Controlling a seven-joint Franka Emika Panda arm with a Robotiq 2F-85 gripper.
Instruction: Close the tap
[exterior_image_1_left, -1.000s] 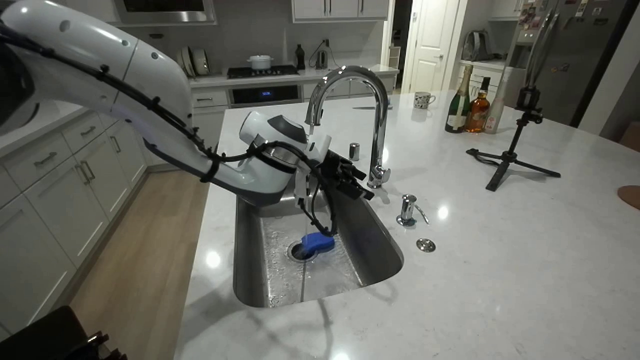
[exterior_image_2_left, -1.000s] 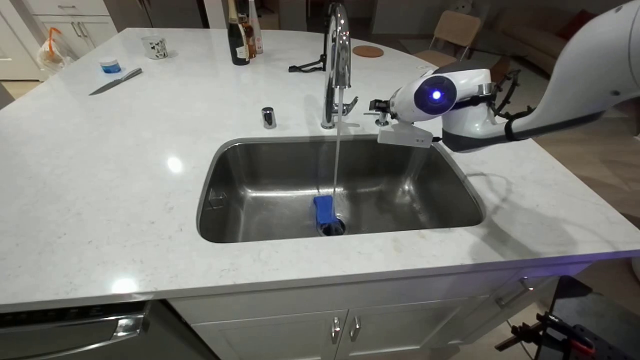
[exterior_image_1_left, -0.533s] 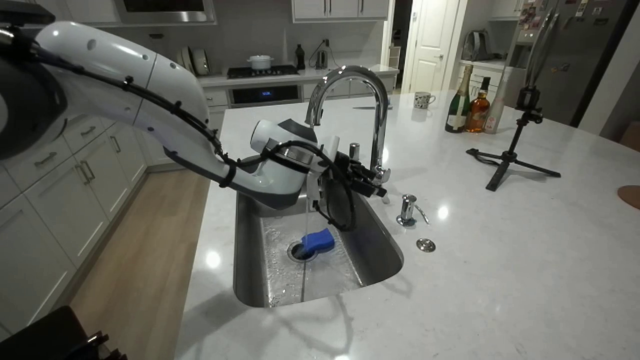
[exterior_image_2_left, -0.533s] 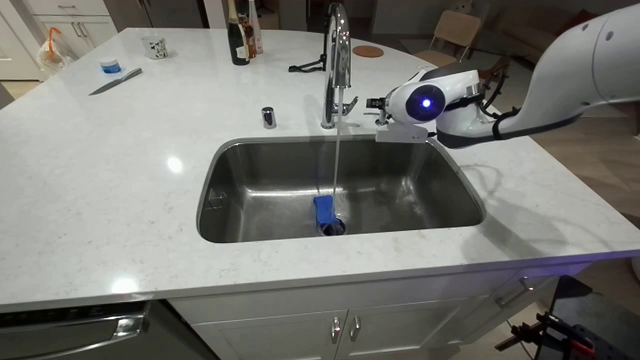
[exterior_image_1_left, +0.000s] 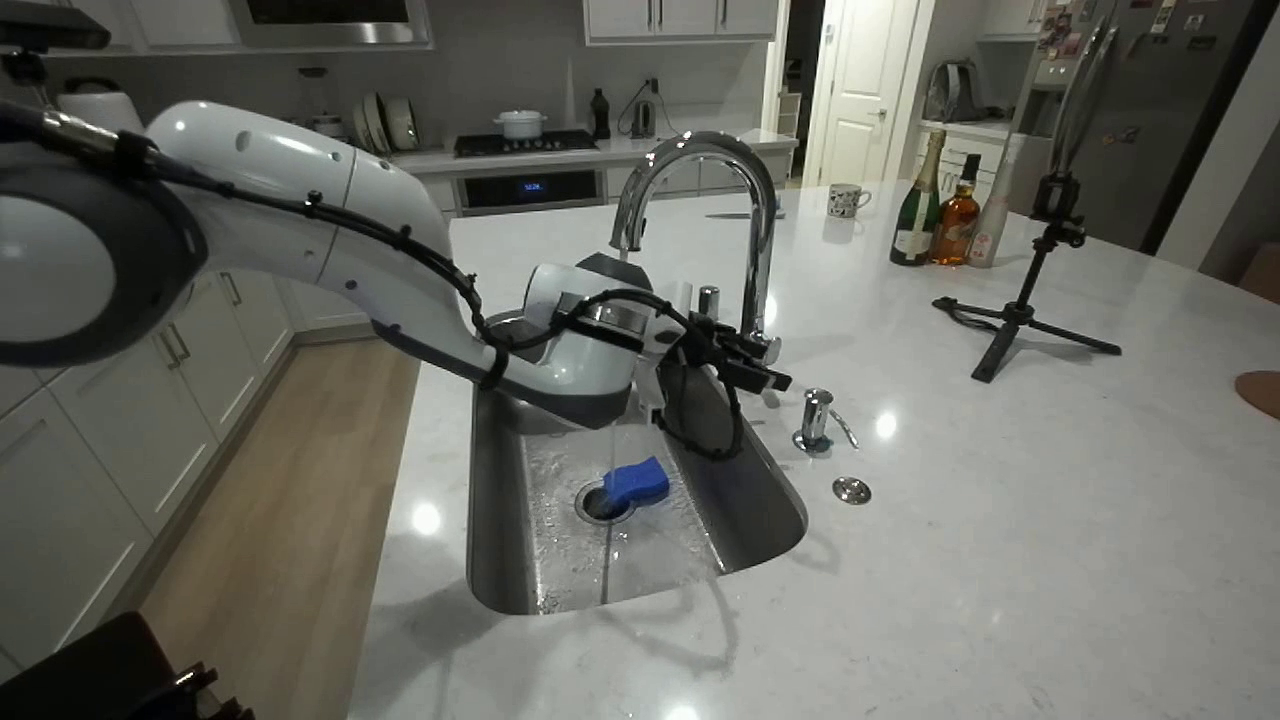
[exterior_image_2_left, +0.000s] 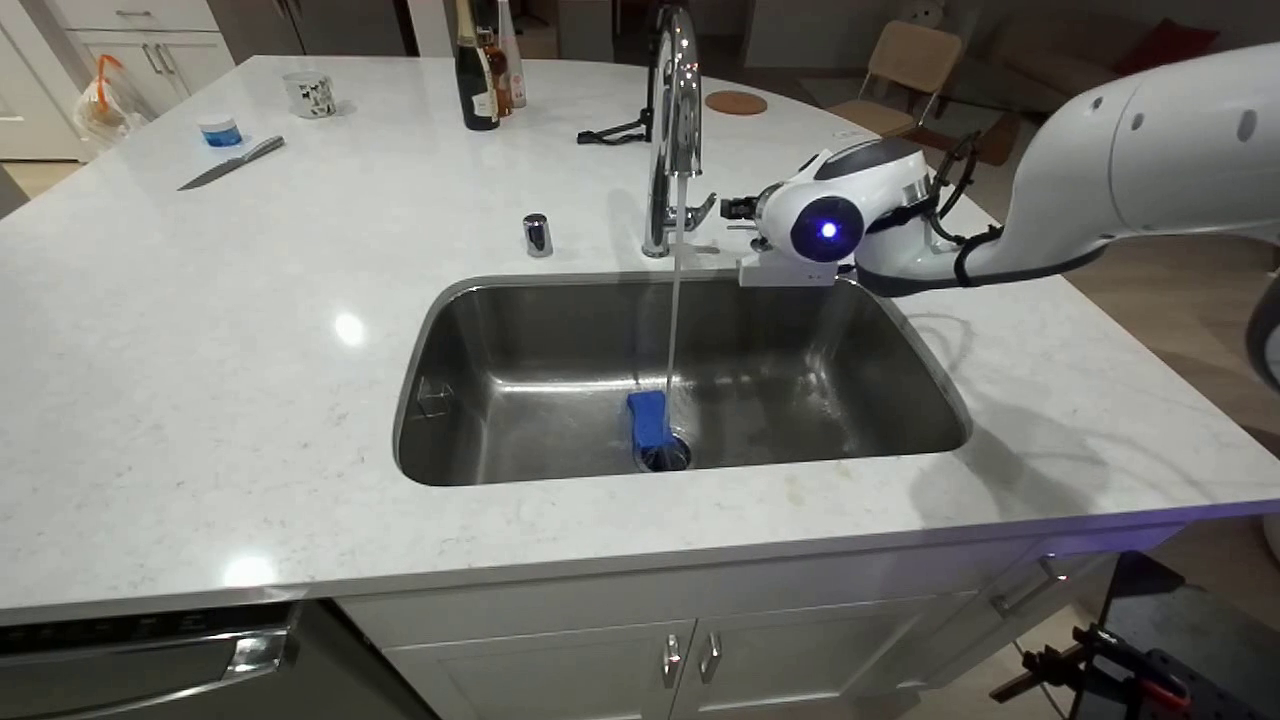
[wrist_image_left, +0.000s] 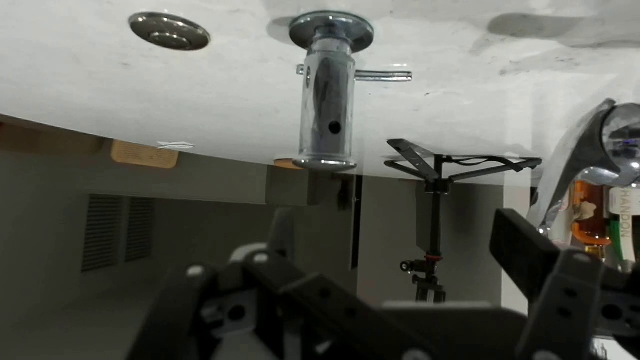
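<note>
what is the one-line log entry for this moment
task: close tap | water: running into sink | gripper: open, nothing held, near lever | contact: unclear | status: unfinished

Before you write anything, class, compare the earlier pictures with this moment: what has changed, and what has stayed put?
The arm has brought the open gripper closer to the side lever of the tap, moving leftward in an exterior view. Nothing was visibly taken hold of or let go. The tap, the running water and the blue object in the sink look unchanged.
</note>
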